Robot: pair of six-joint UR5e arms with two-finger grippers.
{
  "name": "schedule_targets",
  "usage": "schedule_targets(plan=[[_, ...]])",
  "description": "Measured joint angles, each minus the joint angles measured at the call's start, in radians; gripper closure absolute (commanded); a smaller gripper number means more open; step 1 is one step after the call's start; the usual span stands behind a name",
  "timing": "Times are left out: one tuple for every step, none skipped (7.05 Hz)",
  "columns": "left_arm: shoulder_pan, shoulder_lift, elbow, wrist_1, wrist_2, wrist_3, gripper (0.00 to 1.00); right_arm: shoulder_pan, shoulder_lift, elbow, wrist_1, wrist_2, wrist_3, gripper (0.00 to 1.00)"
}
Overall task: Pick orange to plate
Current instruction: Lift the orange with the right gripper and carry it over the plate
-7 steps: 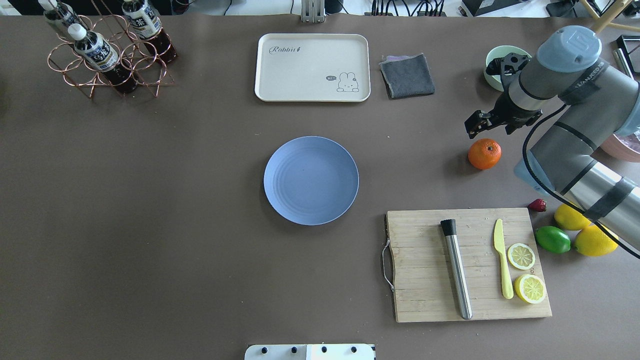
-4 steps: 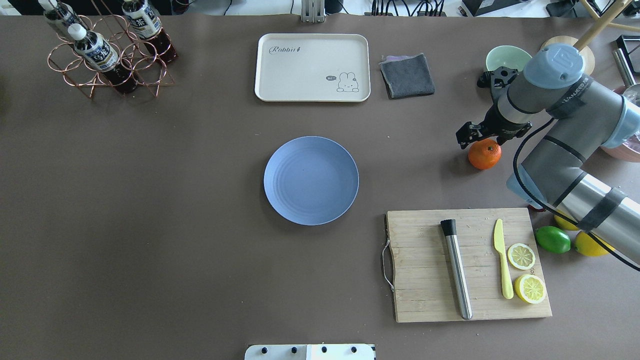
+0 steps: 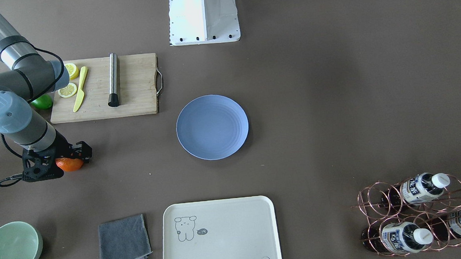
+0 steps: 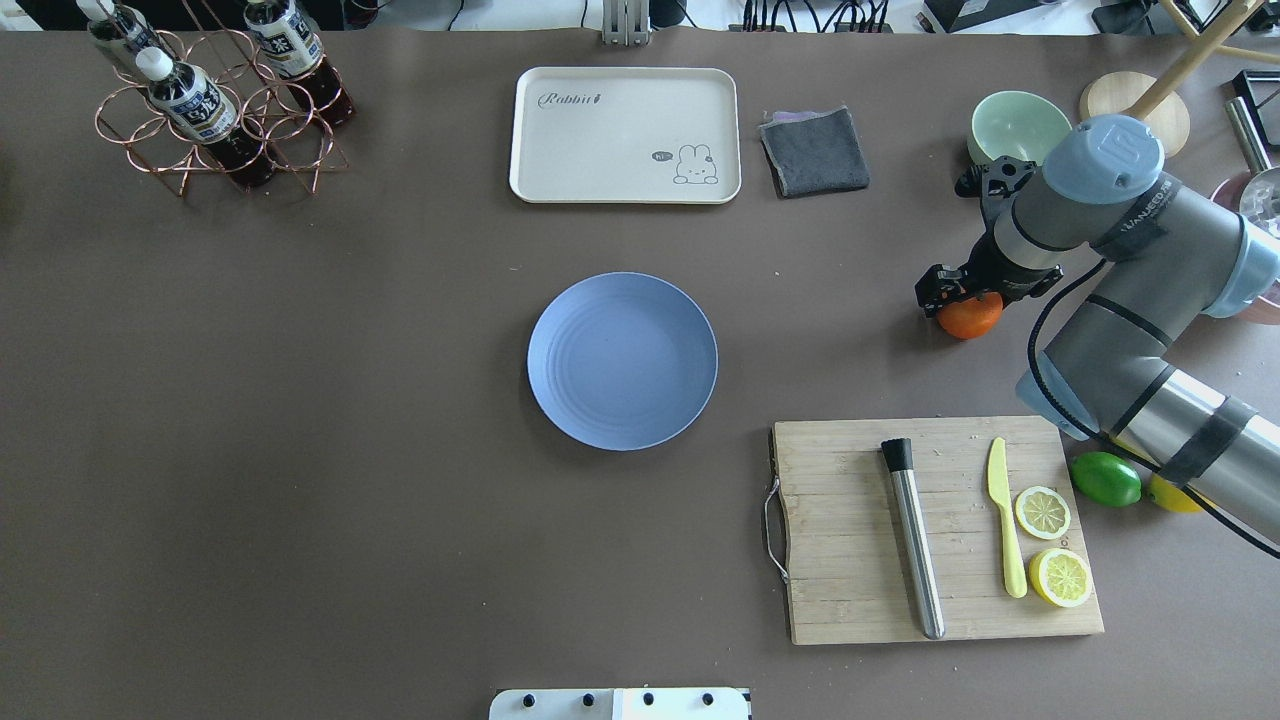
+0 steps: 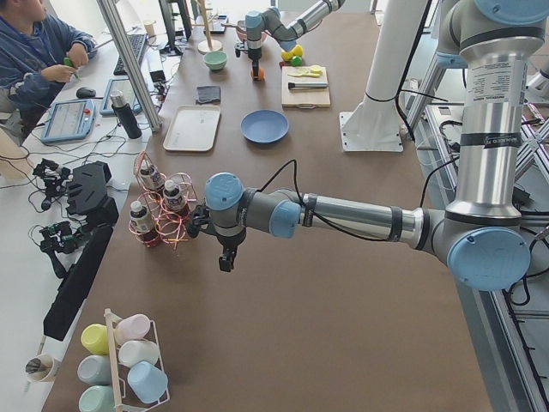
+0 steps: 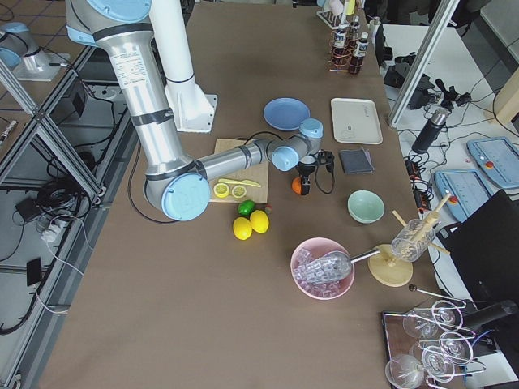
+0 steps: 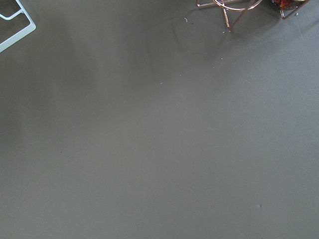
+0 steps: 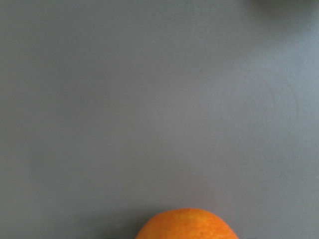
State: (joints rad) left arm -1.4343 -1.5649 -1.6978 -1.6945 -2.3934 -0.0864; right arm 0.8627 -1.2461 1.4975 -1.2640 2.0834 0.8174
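Observation:
The orange [image 4: 972,320] sits on the table at the right side, partly covered from above by my right gripper [image 4: 975,298]. That gripper is open, with a finger on each side of the fruit, as the front view also shows for the orange [image 3: 71,165] and the right gripper [image 3: 58,162]. In the right wrist view only the top of the orange [image 8: 187,225] shows at the bottom edge. The blue plate [image 4: 622,360] lies bare at the table's middle, well to the left of the fruit. My left gripper [image 5: 225,257] hangs over bare table near the bottle rack; its fingers are too small to judge.
A wooden cutting board [image 4: 850,600] with a steel rod, a yellow knife and lemon slices lies near the orange. A lime [image 4: 1105,479] and a lemon sit beside it. A mint bowl [image 4: 1015,122], a grey cloth [image 4: 814,150], a cream tray [image 4: 625,135] and a bottle rack [image 4: 215,110] line the far edge.
My right gripper has moved down and toward the orange, from beside it to straddling it. The orange has stayed in place.

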Motion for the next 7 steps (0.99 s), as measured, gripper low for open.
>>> schedule_targets(plan=[[0.0, 0.0, 0.0, 0.0, -0.001, 0.0, 0.02, -0.005, 0.001, 0.019, 0.0, 0.002, 0.014, 1.0], [0.0, 0.0, 0.0, 0.0, -0.002, 0.0, 0.02, -0.02, 0.014, 0.044, -0.004, 0.005, 0.041, 1.0], [0.0, 0.0, 0.0, -0.001, -0.004, 0.0, 0.02, -0.045, 0.047, 0.066, -0.012, 0.005, 0.105, 1.0], [0.0, 0.0, -0.001, 0.0, -0.008, -0.001, 0.02, -0.075, 0.101, 0.073, -0.03, -0.001, 0.181, 1.0], [0.0, 0.001, 0.0, 0.0, -0.011, -0.003, 0.02, -0.111, 0.179, 0.073, -0.082, -0.019, 0.268, 1.0], [0.0, 0.008, -0.002, 0.001, -0.019, -0.005, 0.02, -0.158, 0.273, 0.06, -0.152, -0.057, 0.36, 1.0], [0.0, 0.02, -0.007, 0.001, -0.04, -0.007, 0.02, -0.209, 0.369, 0.026, -0.203, -0.103, 0.448, 1.0]])
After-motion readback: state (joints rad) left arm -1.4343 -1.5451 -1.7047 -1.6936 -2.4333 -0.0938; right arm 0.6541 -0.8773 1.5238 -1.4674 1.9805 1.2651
